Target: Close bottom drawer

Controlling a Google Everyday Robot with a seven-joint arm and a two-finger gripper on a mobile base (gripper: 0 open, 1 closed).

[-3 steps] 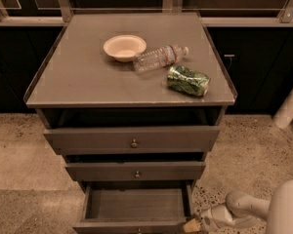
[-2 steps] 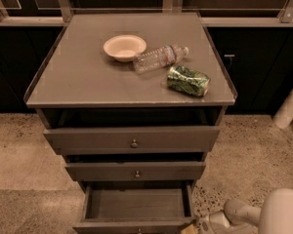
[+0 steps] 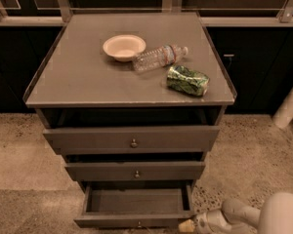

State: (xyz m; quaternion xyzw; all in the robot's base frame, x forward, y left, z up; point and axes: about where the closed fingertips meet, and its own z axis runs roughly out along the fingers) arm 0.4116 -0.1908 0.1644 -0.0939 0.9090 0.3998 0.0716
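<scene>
Bottom drawer (image 3: pixel 136 201) pulled well out, box interior exposed, front panel at lower frame edge. My gripper (image 3: pixel 188 225) low at right, just beside drawer's right front corner; contact cannot be confirmed. Middle drawer (image 3: pixel 135 171) and top drawer (image 3: pixel 132 139) above, each with centre knob. On cabinet top (image 3: pixel 78 77): bowl (image 3: pixel 124 47); water bottle (image 3: pixel 158 57) lying on side, just beside bowl; green can (image 3: pixel 187 80) near right edge.

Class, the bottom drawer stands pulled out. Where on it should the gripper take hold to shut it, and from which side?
Probably the bottom drawer's flat front panel near its centre knob, approached from the front and pushed straight back: it juts out open, and a central push should keep it square. The gripper sits low by the front's right end.
</scene>
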